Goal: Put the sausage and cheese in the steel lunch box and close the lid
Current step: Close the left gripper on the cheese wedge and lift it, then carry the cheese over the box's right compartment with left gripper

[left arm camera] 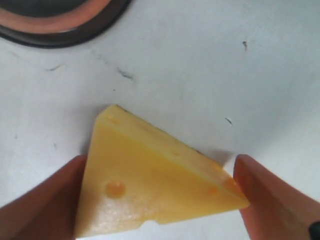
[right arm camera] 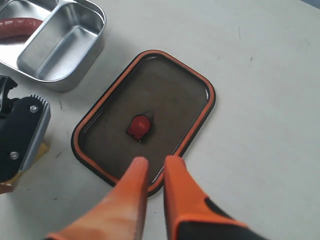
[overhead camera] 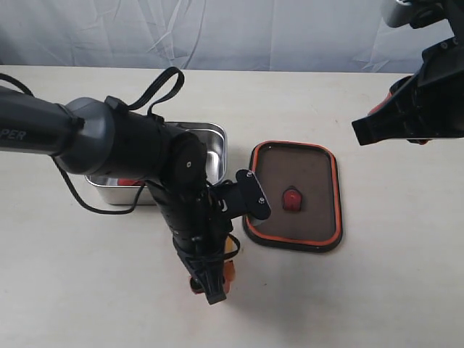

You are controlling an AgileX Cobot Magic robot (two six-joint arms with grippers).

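The yellow cheese wedge lies on the table between my left gripper's orange fingers, which touch it on both sides. In the exterior view that gripper points down just in front of the steel lunch box and hides most of the wedge. The red sausage lies in the larger compartment of the lunch box. The dark lid lies flat beside the box, orange rim up, red valve tab at centre. My right gripper hovers shut and empty high up, off to the right of the lid.
The left arm and its cable cover part of the lunch box in the exterior view. The right arm is raised at the far right, beyond the lid. Bare light tabletop surrounds the objects.
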